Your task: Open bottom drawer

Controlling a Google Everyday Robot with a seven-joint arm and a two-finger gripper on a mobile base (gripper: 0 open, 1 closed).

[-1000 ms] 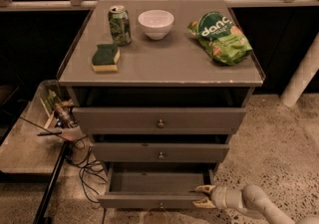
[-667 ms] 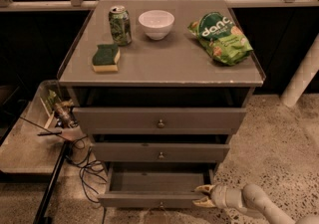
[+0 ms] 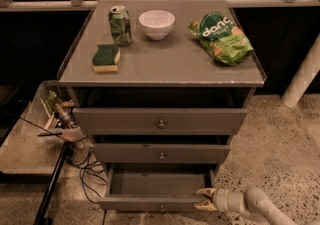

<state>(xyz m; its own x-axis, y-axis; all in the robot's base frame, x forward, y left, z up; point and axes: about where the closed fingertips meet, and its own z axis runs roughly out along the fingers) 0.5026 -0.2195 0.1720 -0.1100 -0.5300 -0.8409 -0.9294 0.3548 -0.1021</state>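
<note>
The bottom drawer (image 3: pixel 150 202) of the grey cabinet stands pulled out, and its shallow grey tray (image 3: pixel 160 183) shows inside. Its small knob (image 3: pixel 161 208) sits at the centre of the front, near the frame's lower edge. My gripper (image 3: pixel 204 199) is at the drawer's right front corner, its pale fingertips (image 3: pixel 205 192) spread apart at the front panel's right end. The white arm (image 3: pixel 250 205) comes in from the lower right. The two upper drawers (image 3: pixel 160 119) stand slightly pulled out.
On the cabinet top (image 3: pixel 165 59) are a green can (image 3: pixel 120 25), a white bowl (image 3: pixel 156 23), a green chip bag (image 3: pixel 221 37) and a sponge (image 3: pixel 106 58). A low tray with clutter (image 3: pixel 50 119) and cables (image 3: pixel 85 166) lie on the left. A white post (image 3: pixel 302 79) stands at the right.
</note>
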